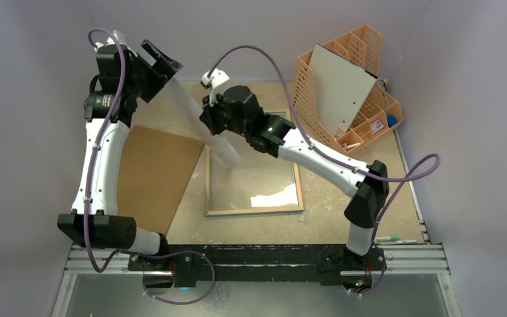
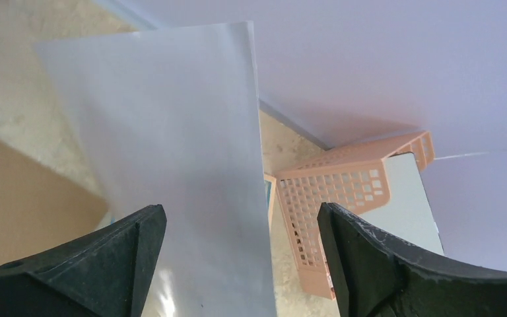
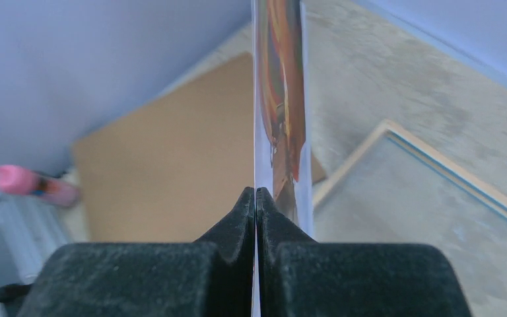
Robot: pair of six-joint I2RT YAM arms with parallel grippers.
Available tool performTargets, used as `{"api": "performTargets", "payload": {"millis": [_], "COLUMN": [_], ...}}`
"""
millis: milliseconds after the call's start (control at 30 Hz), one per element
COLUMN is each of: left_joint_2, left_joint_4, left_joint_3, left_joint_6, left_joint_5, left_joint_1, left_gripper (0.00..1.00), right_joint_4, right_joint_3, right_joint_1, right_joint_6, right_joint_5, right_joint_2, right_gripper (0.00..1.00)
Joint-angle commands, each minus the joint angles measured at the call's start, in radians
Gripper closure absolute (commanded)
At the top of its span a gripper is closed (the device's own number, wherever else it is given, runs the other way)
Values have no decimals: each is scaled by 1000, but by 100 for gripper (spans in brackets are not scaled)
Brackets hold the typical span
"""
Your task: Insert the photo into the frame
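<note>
The photo (image 1: 201, 122) hangs tilted above the table, its pale back showing from above. In the right wrist view the photo (image 3: 284, 99) is nearly edge-on, with the orange and red balloon print visible. My right gripper (image 1: 210, 124) (image 3: 256, 198) is shut on its edge. My left gripper (image 1: 160, 61) (image 2: 241, 264) stands open at the photo's far upper end, and the white back of the photo (image 2: 171, 165) runs between its spread fingers. The frame (image 1: 254, 211) lies flat mid-table, wood-coloured rim up, and the frame (image 3: 436, 165) shows below the photo.
A brown hardboard backing (image 1: 155, 172) lies left of the frame. An orange lattice organiser (image 1: 317, 86) holding a grey-white board (image 1: 340, 89) stands at the back right. Pens (image 1: 396, 239) lie near the front right edge. A pink object (image 3: 20, 181) shows blurred at the left.
</note>
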Motion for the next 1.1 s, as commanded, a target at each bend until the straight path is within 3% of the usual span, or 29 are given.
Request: {"api": "performTargets", "payload": {"millis": [0,67,233,433,667,867,1067], "left_joint_2": [-64,-98,-168,-159,-162,-108,-39], "left_joint_4": [21,45,141,105,159,171,249], "left_joint_3": [110,112,74,2,-245,-429,-593], "left_joint_6": [133,134,152,210,240,270,279], "left_joint_5": [12,3,17,42,96,153,189], "left_joint_1": [3,4,3,3,2,2,2], "left_gripper": [9,8,6,1,1,4,5], "right_joint_4": [115,171,158,170,227,268,325], "right_joint_3": [10,-19,-79,-403,-751,-892,-956], "right_joint_1": [-145,-182,-213,-298,-372,-391,-397], "right_joint_6": [304,443,588,720,767,768,767], "right_joint_5": [-396,-490,-469,-382,-215,-63,-8], "right_joint_2": [-60,-69,-68,-142,-308,-407,-433], "right_gripper": [100,100,100,100,100,100,100]}}
